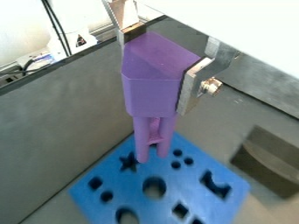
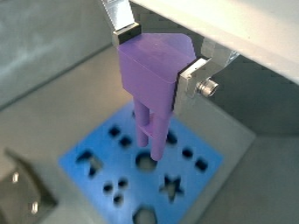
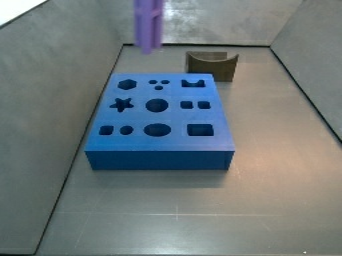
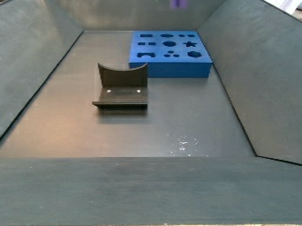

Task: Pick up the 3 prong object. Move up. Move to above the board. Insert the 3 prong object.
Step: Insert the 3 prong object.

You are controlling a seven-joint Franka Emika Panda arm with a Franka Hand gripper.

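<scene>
My gripper [image 1: 162,57] is shut on the 3 prong object [image 1: 152,87], a purple peg with a wide head and slim prongs hanging down. Both wrist views show the silver fingers [image 2: 193,74] clamped on its head. The prongs hang above the board [image 1: 193,194], a flat blue block with dark shaped holes, over the area between its star and round holes, apart from it. In a side view the peg [image 3: 147,22] hovers above the board's [image 3: 160,158] far left corner. The other side view shows only the peg's tip [image 4: 179,3] over the board [image 4: 171,71]. The gripper itself is outside both side views.
The fixture [image 4: 120,86], a dark notched bracket on a base plate, stands on the grey floor beside the board; it also shows in a side view [image 3: 211,65] and in both wrist views [image 1: 267,157]. Grey walls enclose the floor.
</scene>
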